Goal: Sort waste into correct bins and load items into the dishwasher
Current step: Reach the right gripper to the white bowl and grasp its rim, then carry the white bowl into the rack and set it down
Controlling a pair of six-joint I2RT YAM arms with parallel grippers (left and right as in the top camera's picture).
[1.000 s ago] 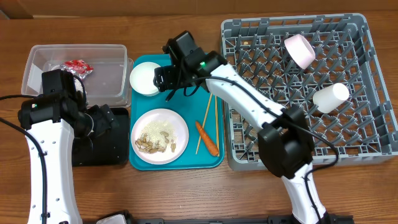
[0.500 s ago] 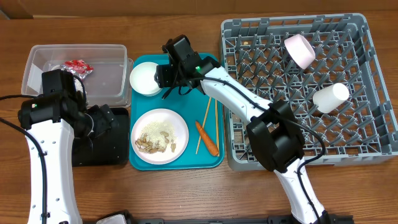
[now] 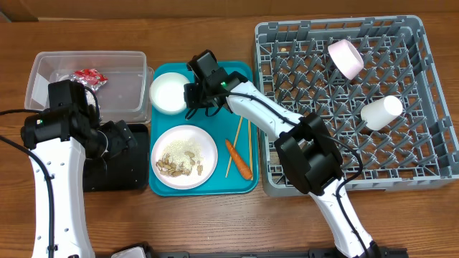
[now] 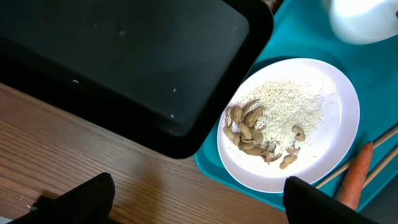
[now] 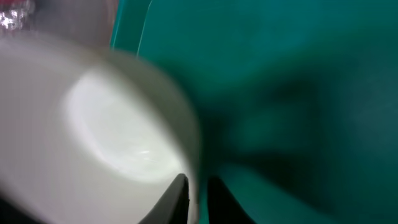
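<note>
Right gripper [image 3: 195,97]: fingers closed on the rim of the white bowl [image 3: 168,93], one inside and one outside.
White bowl: upright on the teal tray [image 3: 228,188], its body to the left of the right gripper.
Plate [image 3: 185,156]: on the same tray, nearer the robot than the right gripper; carries peanut shells [image 4: 249,127] and rice crumbs [image 4: 289,109].
Carrot [image 3: 239,159], chopsticks [image 3: 242,143]: side by side on the tray, near the right gripper and to its right.
Left gripper [image 4: 199,208]: fingers wide apart, holding nothing, over a corner of the black tray [image 4: 124,62].
Red wrapper [image 3: 90,77]: in the clear tub [image 3: 122,82], beyond the left gripper.
Dish rack [image 3: 344,100]: well right of the right gripper; holds a second bowl [image 3: 344,57] and the cup [image 3: 381,112].
</note>
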